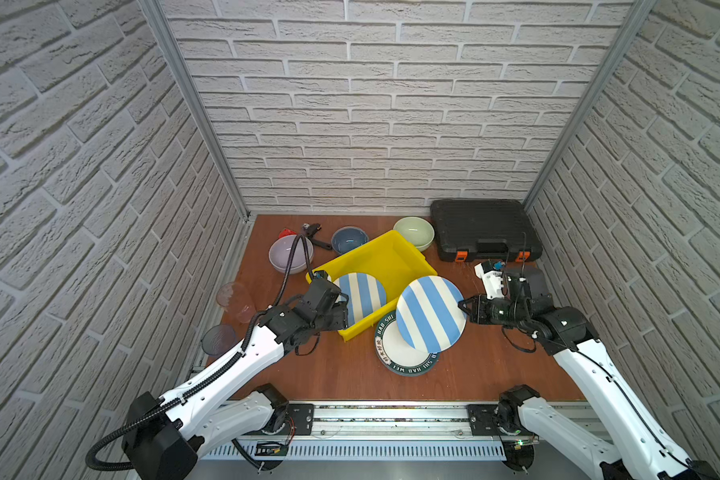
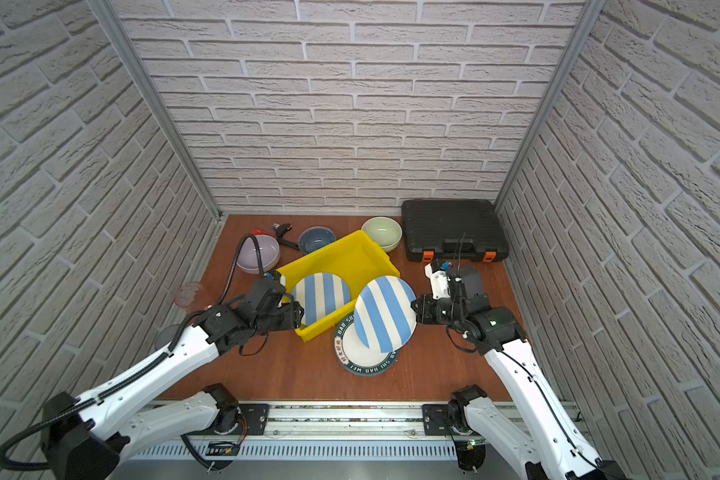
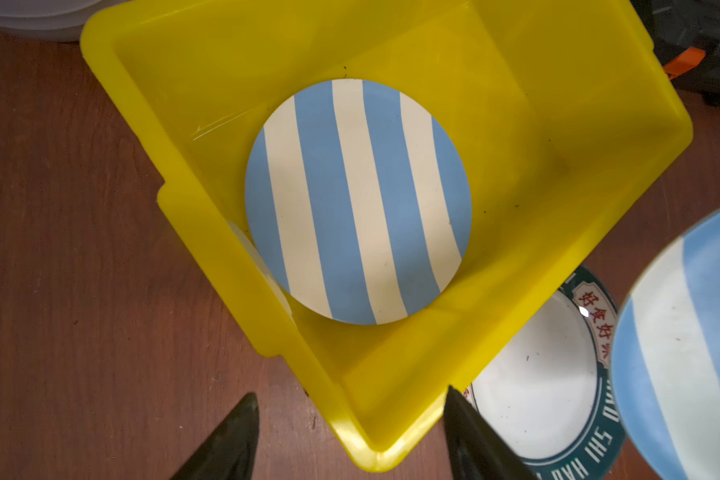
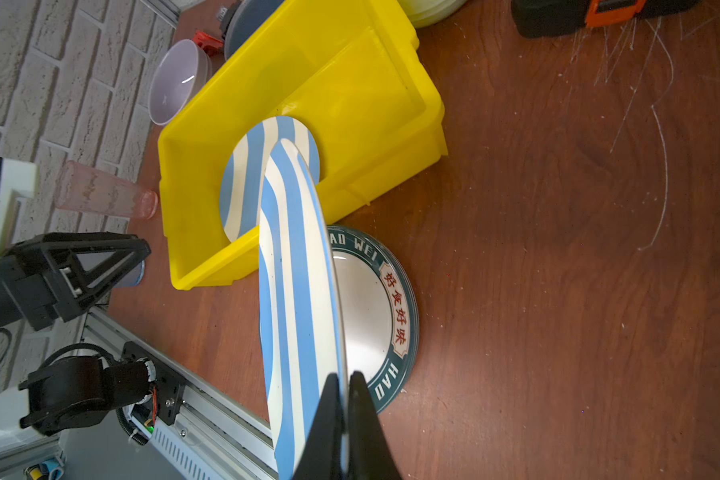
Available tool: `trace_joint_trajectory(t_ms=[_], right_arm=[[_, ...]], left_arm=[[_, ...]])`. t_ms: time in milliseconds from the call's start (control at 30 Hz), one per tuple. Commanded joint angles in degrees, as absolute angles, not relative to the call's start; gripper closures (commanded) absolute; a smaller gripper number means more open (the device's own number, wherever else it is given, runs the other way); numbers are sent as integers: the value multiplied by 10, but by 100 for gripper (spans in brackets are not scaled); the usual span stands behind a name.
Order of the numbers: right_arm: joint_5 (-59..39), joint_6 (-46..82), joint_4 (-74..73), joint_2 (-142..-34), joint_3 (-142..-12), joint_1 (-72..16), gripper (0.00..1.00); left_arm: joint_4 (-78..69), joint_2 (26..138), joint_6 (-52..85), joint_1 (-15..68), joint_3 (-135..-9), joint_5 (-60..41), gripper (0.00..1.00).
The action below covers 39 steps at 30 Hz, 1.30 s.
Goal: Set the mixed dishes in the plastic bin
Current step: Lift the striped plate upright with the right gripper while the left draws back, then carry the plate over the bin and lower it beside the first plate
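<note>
A blue-white striped plate (image 1: 360,297) (image 3: 358,199) lies tilted inside the yellow plastic bin (image 1: 387,257) (image 3: 184,124). My left gripper (image 1: 344,309) (image 3: 350,395) hangs open over the bin's near corner, holding nothing. My right gripper (image 1: 463,307) (image 4: 346,382) is shut on the rim of a second striped plate (image 1: 429,311) (image 4: 296,291), held tilted beside the bin above a white printed plate (image 1: 400,353) (image 4: 366,316) on the table. Lilac (image 1: 290,253), dark-blue (image 1: 349,240) and pale-green (image 1: 413,232) bowls stand behind the bin. A pink tumbler (image 1: 235,301) and a blue tumbler (image 1: 219,338) are at the left.
A black case (image 1: 483,228) with orange latches fills the back right corner. A red-and-black wrench (image 1: 312,230) lies at the back between the lilac and dark-blue bowls. Brick walls close the table on three sides.
</note>
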State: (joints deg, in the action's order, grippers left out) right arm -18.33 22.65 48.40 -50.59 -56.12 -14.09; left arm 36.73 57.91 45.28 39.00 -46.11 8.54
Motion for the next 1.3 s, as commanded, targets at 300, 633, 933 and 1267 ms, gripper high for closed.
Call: trace_joint_trajectory(t_ms=[300, 633, 933, 1267], right_arm=[[-284, 239, 311, -622, -628, -142, 94], [-330, 260, 216, -755, -687, -147, 94], [-338, 269, 158, -874, -743, -177, 94], [-351, 265, 125, -977, -778, -207, 94]], left_arm=[[339, 539, 480, 344, -405, 62, 30], [317, 529, 481, 313, -390, 44, 30], [292, 551, 480, 292, -393, 41, 33], [282, 558, 475, 268, -394, 36, 37]])
